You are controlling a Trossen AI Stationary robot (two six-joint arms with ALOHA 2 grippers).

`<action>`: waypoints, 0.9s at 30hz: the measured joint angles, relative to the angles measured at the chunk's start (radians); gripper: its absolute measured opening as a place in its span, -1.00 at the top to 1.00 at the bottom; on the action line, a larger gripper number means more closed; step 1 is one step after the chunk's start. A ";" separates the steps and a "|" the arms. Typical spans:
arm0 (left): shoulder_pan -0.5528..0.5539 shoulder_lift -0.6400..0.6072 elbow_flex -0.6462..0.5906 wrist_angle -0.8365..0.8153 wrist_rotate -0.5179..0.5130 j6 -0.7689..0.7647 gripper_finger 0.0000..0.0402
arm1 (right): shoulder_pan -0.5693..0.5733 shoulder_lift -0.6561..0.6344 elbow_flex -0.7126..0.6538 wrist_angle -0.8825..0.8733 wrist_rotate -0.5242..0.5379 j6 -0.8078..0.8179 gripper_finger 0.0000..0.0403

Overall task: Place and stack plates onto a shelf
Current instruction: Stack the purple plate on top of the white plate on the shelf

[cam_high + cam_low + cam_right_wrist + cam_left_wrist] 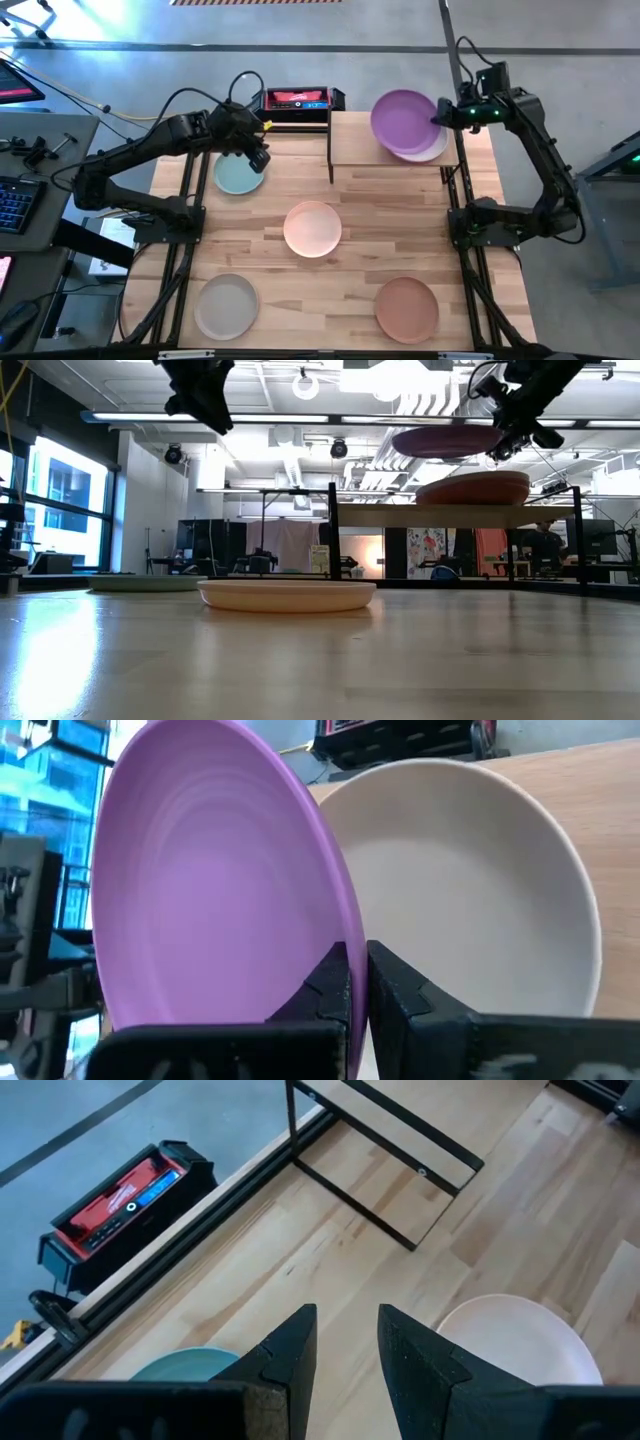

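From above, my right gripper point(441, 115) has its fingers pinched tight on the rim of the round matte purple plate point(404, 122), which covers most of the cream plate point(432, 150) lying on the small light-wood shelf on black legs point(355, 145). Only the low view shows me the purple plate hanging clear above that one. My left gripper point(258, 158) hovers over the teal plate point(236, 177), fingers parted with nothing between them; its wrist camera cuts off the teal plate and the peach plate point(312, 228).

Six plates point(312, 228), one shelf point(360, 140), two arms point(130, 165)
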 joint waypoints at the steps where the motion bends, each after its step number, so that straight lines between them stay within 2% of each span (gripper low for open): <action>1: 0.003 0.000 0.000 0.000 0.000 0.000 0.51 | 0.003 0.000 0.000 0.006 0.009 0.014 1.00; 6: 0.026 0.000 0.000 0.006 0.000 0.031 0.51 | 0.061 0.000 0.000 0.008 0.097 0.096 1.00; 14: 0.067 0.000 0.000 0.066 -0.030 0.249 0.51 | 0.212 -0.035 0.000 -0.006 0.278 0.311 1.00; 18: 0.089 0.000 0.000 0.060 -0.071 0.369 0.51 | 0.286 -0.084 0.000 -0.052 0.385 0.444 1.00; 23: 0.118 0.000 0.000 0.060 -0.093 0.442 0.51 | 0.361 -0.147 0.000 -0.196 0.546 0.607 1.00; 27: 0.134 0.000 0.000 0.059 -0.094 0.497 0.51 | 0.375 -0.184 0.000 -0.190 0.614 0.675 1.00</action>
